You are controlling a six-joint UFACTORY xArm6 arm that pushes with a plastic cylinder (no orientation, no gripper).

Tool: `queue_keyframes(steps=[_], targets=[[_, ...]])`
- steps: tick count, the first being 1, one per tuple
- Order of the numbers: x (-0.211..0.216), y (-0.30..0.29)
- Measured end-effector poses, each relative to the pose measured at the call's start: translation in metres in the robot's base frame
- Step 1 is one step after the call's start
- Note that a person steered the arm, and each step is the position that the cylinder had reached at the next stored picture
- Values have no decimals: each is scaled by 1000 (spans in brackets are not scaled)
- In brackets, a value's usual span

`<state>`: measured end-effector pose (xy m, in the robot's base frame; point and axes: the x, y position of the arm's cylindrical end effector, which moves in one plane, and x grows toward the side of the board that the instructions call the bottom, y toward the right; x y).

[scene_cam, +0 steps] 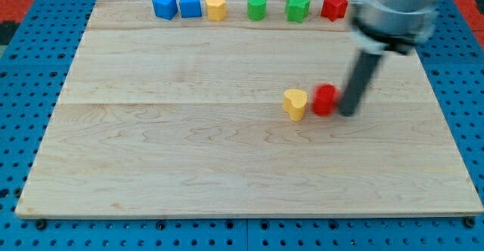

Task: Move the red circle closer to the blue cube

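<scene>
The red circle (325, 100) sits right of the board's (189, 168) middle, with my tip (348, 113) against its right side; the rod has no pincer. A yellow heart (295, 103) lies just left of it. The blue cube (164, 5) stands far off, leftmost in the top row, beside a blue triangle (190, 5).

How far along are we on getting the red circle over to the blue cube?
Early stage. Done: my tip sits at the red circle block's right side. In hand: a leftward push, though the yellow heart-shaped block is right in the way. Left: nearly the whole distance to the blue cube block at the top left.
</scene>
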<state>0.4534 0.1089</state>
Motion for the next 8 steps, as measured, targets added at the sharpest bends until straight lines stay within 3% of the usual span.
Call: queue_keyframes(steps=[1,2,4,5,6,8], targets=[[-51,-143],[-81,-132],[-28,-94],[-56,-31],[-79,-10],[-86,46]])
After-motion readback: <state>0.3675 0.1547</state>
